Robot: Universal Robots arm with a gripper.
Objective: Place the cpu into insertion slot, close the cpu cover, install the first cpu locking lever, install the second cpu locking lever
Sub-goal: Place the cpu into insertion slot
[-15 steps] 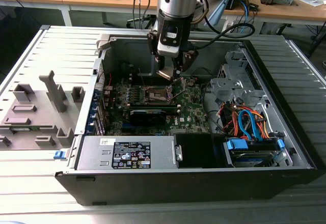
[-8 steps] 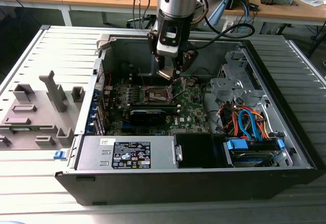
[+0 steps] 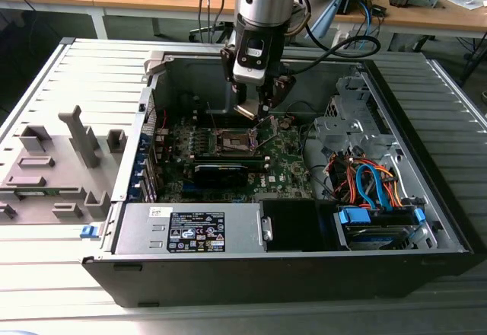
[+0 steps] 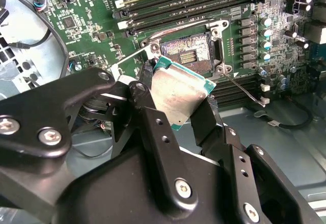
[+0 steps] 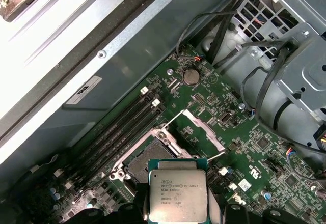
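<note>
My gripper (image 3: 249, 109) hangs inside the open computer case, shut on the cpu (image 3: 246, 111) and holding it tilted just above the motherboard. In both wrist views the black fingers (image 4: 146, 92) clamp two opposite edges of the silver-topped cpu (image 4: 177, 95) (image 5: 177, 196). The insertion slot (image 4: 186, 54) (image 5: 146, 164) lies a short way beyond the chip, bare, with its brownish contact field showing. Beside the slot the cpu cover (image 5: 204, 129) stands swung open. Two thin wire locking levers (image 5: 172, 119) (image 4: 245, 89) stick up unlatched at the slot's sides.
Long black memory slots (image 4: 193, 2) run beside the socket. A black card (image 3: 228, 170) sits in front of the socket, with a power supply (image 3: 190, 230) nearer still. Drive bays with orange and blue cables (image 3: 373, 186) fill the exterior view's right. A grey fixture (image 3: 61, 160) lies outside the case.
</note>
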